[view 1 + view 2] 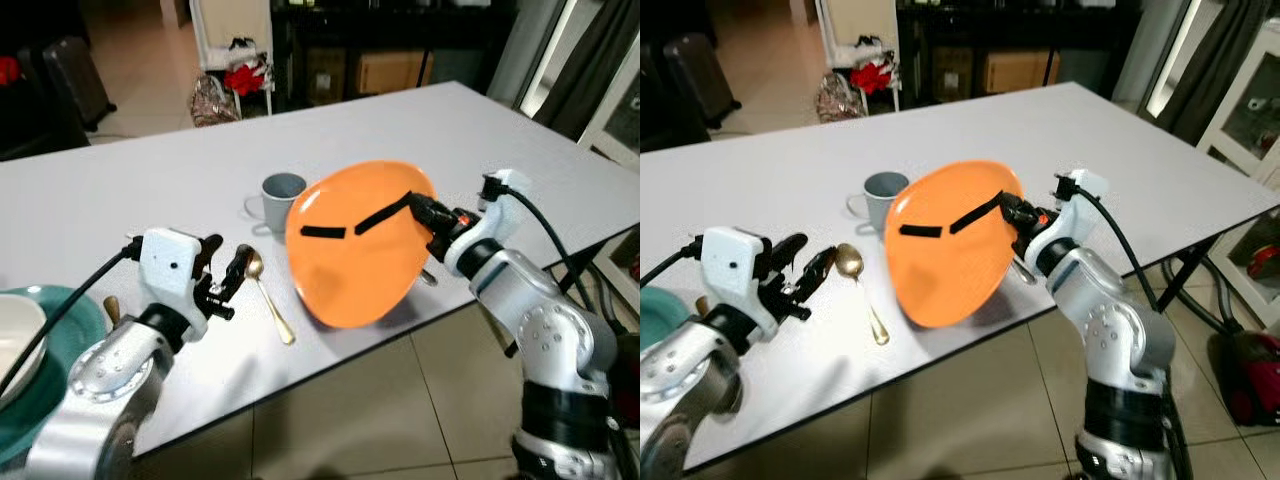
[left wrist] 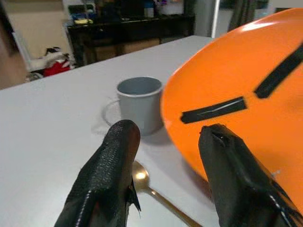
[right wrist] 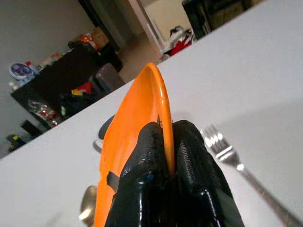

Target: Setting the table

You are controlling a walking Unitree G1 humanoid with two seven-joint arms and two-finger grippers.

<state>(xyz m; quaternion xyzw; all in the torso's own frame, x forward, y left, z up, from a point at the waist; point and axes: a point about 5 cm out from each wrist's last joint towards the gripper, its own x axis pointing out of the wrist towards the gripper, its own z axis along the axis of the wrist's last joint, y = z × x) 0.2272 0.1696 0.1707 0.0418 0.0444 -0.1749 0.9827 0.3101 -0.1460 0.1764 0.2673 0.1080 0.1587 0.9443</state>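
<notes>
An orange plate point(image 1: 355, 245) with two black tape strips is held tilted on edge above the white table point(image 1: 180, 170), near its front edge. My right gripper point(image 1: 420, 212) is shut on the plate's right rim, and its fingers point(image 3: 189, 165) pinch the rim from both sides. A grey mug point(image 1: 281, 199) stands just behind the plate. A gold spoon point(image 1: 268, 295) lies left of the plate. A silver fork point(image 3: 236, 163) lies on the table under the plate's right side. My left gripper point(image 1: 222, 272) is open, hovering just left of the spoon, with nothing between its fingers point(image 2: 111, 179).
A teal plate point(image 1: 70, 330) with a white bowl point(image 1: 15, 345) on it sits at the table's front left corner. Tiled floor point(image 1: 380, 420) lies below the front edge. Dark furniture and a red bag point(image 1: 245, 78) stand behind the table.
</notes>
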